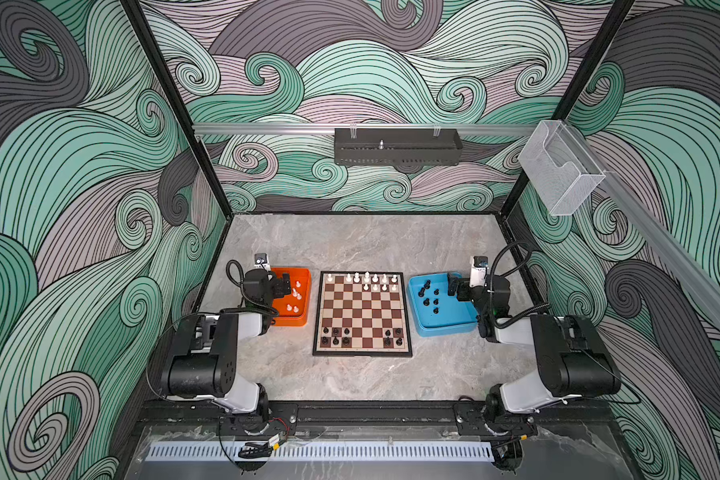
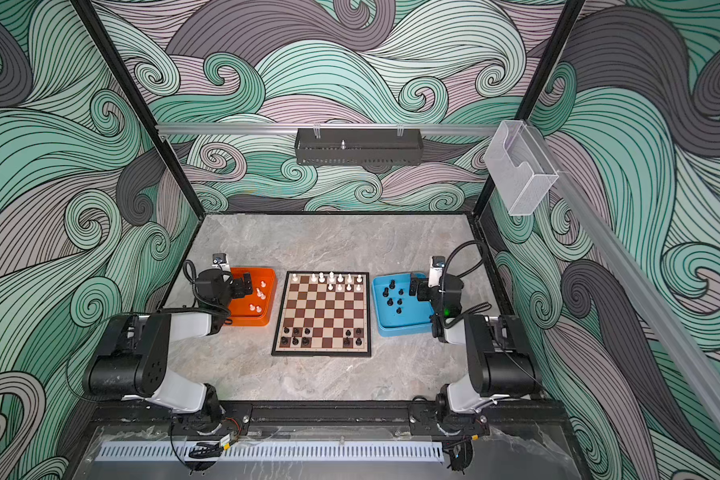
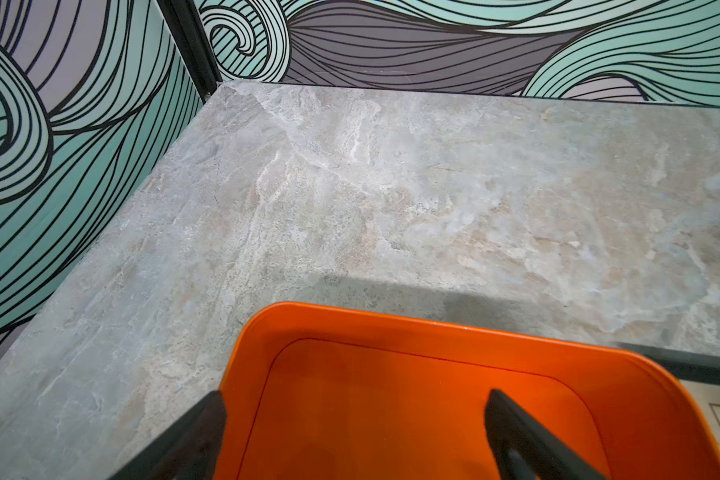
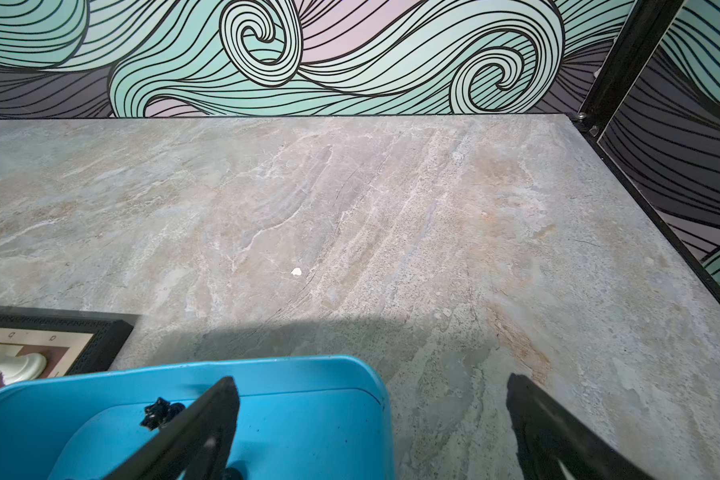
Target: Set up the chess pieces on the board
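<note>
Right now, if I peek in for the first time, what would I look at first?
Probably the swirly green wave walls all around, then the board in the middle, with white chess pieces along its far edge and black chess pieces along its near edge. An orange tray sits on its left and a blue tray on its right, each holding more pieces.

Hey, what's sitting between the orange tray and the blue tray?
The board, partly set with chess pieces, as both top views show.
</note>
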### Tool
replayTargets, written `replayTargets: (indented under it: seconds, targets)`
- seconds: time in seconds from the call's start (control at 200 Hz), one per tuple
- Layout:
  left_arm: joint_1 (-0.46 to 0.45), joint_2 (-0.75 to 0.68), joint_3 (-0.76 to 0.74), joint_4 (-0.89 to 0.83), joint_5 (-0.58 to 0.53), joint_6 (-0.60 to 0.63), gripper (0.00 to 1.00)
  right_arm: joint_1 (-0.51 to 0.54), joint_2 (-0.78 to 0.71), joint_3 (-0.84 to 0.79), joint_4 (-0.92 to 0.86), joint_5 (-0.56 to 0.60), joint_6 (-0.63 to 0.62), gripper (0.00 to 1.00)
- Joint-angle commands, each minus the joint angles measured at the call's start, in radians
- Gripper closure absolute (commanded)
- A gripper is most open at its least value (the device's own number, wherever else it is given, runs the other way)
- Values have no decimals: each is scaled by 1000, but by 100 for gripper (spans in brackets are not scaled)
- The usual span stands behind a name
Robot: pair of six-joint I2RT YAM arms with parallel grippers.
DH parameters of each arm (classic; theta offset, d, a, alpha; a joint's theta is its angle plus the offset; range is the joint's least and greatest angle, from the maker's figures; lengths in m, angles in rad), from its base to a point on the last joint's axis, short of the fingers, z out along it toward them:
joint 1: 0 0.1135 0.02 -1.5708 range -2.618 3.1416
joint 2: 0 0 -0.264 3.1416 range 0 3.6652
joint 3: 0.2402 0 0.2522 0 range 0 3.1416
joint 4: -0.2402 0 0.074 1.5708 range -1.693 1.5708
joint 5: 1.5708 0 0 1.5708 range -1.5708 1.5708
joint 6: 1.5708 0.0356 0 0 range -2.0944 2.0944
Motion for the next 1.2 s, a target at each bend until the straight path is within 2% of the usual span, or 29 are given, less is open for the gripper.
replayTargets:
  seconds: [0.0, 1.191]
  targets:
    - [4, 12, 8, 14, 3, -1, 1, -3, 6, 17, -6, -9, -10, 0]
    - [20, 11, 12, 2, 37, -9, 1, -2, 5, 15, -5, -6, -11, 0]
